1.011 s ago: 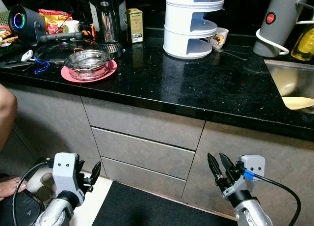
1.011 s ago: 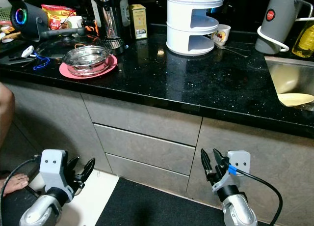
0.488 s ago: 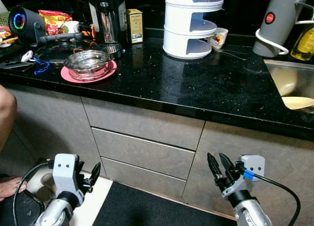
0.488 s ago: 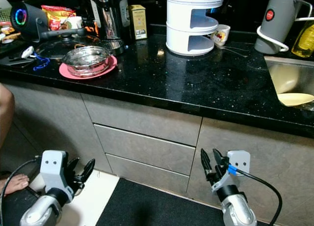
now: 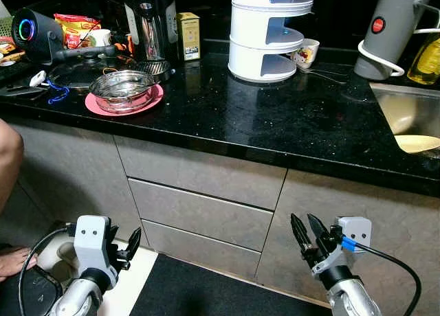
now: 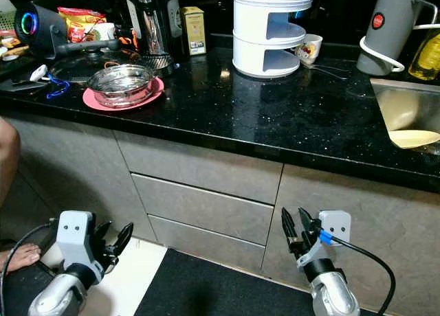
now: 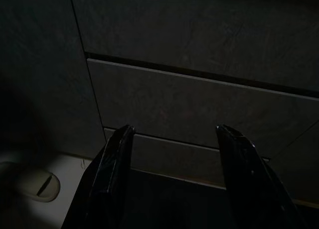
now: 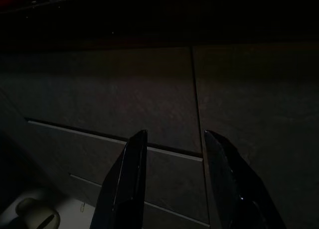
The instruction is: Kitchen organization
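The left gripper (image 5: 130,247) and right gripper (image 5: 304,232) hang low before the drawers (image 5: 206,209), fingers spread, empty. A steel bowl (image 5: 123,89) sits on a pink plate (image 5: 150,101) on the bench (image 5: 275,123).

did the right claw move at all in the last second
No. The right claw hangs open at the same spot against the grey drawer fronts, below the black counter, as it did a second ago.

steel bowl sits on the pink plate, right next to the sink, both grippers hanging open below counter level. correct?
Not quite. The steel bowl is on the pink plate, but at the counter's left end, far from the sink; the left eye view shows it. Left gripper and right gripper do hang open below.
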Available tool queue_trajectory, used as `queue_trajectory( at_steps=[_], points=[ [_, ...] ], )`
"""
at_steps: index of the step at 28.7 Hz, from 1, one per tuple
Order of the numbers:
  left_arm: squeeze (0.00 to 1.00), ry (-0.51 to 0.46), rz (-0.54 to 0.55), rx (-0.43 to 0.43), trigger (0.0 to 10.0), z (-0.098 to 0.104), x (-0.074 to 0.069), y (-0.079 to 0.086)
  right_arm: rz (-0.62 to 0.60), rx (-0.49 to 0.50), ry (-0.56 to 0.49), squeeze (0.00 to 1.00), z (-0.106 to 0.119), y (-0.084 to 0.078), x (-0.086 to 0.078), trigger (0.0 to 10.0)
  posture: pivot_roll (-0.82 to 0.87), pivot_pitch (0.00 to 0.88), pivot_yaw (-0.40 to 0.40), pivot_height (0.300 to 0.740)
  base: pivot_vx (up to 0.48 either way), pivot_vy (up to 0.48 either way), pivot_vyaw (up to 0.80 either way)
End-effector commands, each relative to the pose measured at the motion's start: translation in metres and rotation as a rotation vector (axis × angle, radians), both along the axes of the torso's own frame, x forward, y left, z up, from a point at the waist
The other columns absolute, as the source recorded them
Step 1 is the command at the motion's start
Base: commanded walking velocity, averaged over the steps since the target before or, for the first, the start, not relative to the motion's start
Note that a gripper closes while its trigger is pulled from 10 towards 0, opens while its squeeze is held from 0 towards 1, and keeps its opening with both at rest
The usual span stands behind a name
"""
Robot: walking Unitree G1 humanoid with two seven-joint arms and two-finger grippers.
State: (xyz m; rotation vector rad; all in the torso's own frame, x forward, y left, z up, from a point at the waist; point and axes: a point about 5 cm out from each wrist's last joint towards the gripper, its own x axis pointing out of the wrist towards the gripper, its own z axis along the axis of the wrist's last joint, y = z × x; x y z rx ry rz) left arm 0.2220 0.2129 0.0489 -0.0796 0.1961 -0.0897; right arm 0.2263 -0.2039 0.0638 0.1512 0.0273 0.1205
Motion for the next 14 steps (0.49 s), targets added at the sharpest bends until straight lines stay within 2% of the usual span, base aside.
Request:
queue_trajectory(
  at_steps=[1, 14],
  points=[
    [0.00, -0.005, 0.006, 0.004, 10.0, 0.0027, 0.0011, 0.0029, 0.006, -0.007, -0.007, 0.00, 0.0010, 0.0013, 0.0004, 10.0, -0.05, 0.014, 0.004, 0.740, 0.000, 0.000, 0.00],
    [0.00, -0.009, 0.005, 0.002, 10.0, 0.0050, -0.0002, 0.0007, 0.011, -0.003, -0.002, 0.00, 0.0005, 0.0012, -0.0002, 10.0, -0.05, 0.015, 0.003, 0.740, 0.000, 0.000, 0.00]
  ],
)
